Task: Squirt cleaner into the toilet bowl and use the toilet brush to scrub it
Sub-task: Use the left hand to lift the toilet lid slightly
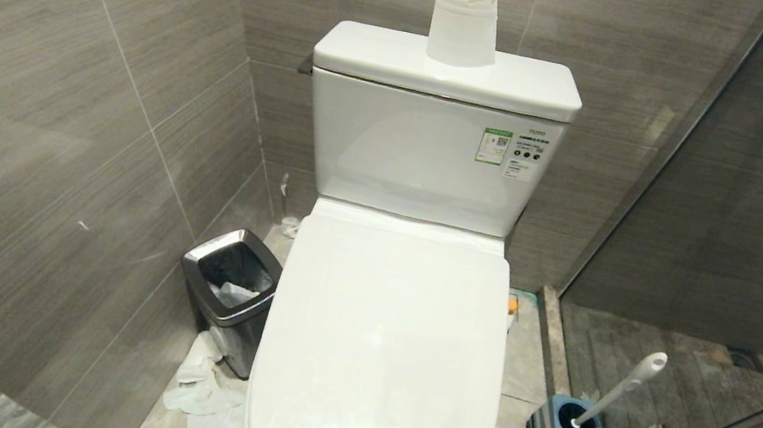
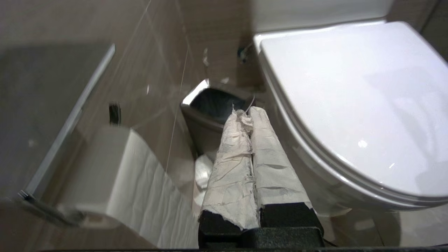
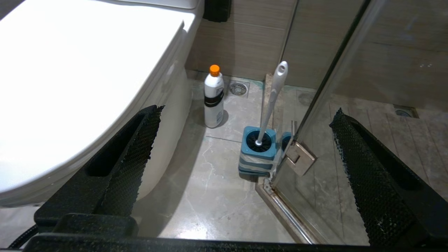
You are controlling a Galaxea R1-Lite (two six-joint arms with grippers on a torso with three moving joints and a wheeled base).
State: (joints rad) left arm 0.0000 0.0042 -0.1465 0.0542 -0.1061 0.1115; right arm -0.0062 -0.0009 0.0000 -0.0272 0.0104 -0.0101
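Fingers of my left gripper [image 2: 250, 115] are pressed together, empty; my right gripper [image 3: 241, 140] is spread wide, empty, facing the toilet brush [image 3: 271, 101] upright in its blue holder [image 3: 257, 155] beside the lidded toilet bowl [image 1: 382, 346]. Handle judged light, stiff, slippery: grasp mid-shaft.

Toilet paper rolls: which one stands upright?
The roll on the tank lid, standing on end; the other roll hangs sideways on the wall holder, its sheet trailing down.
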